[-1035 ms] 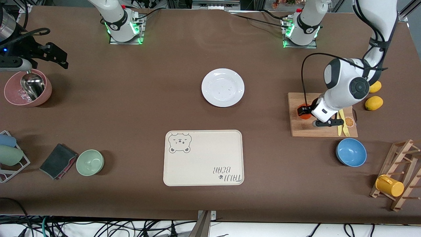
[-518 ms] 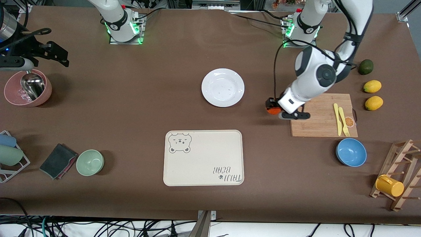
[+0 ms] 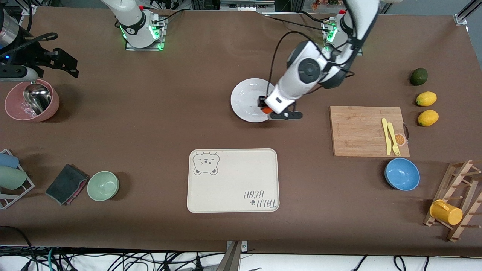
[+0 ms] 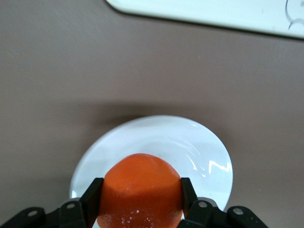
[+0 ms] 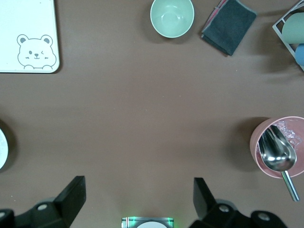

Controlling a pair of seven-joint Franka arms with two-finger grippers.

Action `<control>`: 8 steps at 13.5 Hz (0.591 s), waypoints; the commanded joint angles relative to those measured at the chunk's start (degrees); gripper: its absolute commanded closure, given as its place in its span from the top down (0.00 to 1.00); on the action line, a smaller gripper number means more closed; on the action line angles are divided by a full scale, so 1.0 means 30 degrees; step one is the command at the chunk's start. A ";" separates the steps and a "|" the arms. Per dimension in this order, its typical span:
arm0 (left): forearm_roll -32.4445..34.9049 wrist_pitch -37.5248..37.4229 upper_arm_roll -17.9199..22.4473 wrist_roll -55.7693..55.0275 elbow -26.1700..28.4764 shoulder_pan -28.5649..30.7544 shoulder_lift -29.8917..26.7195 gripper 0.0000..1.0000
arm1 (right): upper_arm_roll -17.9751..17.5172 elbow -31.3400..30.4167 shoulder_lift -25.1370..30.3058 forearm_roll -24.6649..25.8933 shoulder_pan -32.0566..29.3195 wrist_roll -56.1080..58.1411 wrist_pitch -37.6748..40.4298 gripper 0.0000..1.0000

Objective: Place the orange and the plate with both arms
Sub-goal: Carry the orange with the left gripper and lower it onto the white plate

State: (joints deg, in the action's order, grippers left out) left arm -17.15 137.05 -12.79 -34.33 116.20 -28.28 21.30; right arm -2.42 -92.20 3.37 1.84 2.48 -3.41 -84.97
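Observation:
My left gripper (image 3: 265, 107) is shut on the orange (image 3: 266, 110), a small bright orange-red fruit. It holds the orange over the edge of the white plate (image 3: 248, 98) that is toward the left arm's end of the table. In the left wrist view the orange (image 4: 140, 183) sits between the two black fingers (image 4: 91, 197), with the plate (image 4: 190, 142) right under it. My right gripper (image 5: 140, 190) is open and empty. It waits high over the table near its own base, and a sliver of the plate (image 5: 1, 149) shows in its view.
A cream bear-printed tray (image 3: 233, 180) lies nearer the camera than the plate. A wooden cutting board (image 3: 361, 131) with yellow cutlery, a blue bowl (image 3: 402, 174), two lemons (image 3: 426, 99) and a dark green fruit (image 3: 418, 76) are toward the left arm's end. A green bowl (image 3: 103, 185) and a pink bowl (image 3: 15, 109) are toward the right arm's end.
My left gripper has carried the orange from the cutting board across the table to over the plate's edge. The right arm has not moved.

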 commanded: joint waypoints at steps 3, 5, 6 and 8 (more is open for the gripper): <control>-0.0553 0.0720 0.1095 -0.1329 -0.1291 -0.2755 0.2623 0.00 | 0.0279 0.0207 -0.0011 -0.0115 -0.0036 0.0052 -0.0007 1.00; -0.0524 0.0811 0.1303 -0.1679 -0.1233 -0.3113 0.2862 0.00 | 0.0192 0.0207 -0.0157 -0.0289 -0.0007 0.0082 -0.0152 1.00; -0.0524 0.0811 0.1449 -0.1681 -0.1232 -0.3114 0.2862 0.00 | 0.0133 0.0207 -0.0187 -0.0378 0.0081 0.0082 -0.0356 1.00; -0.0553 0.0840 0.1654 -0.1681 -0.1261 -0.3143 0.3153 0.12 | 0.0103 0.0178 -0.0449 -0.0379 0.0169 0.0169 -0.0388 1.00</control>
State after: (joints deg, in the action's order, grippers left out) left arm -17.19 139.71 -9.36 -39.44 113.55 -36.72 29.71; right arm -2.07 -92.21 2.92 1.37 2.74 -3.41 -85.85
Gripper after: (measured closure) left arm 0.313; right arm 0.000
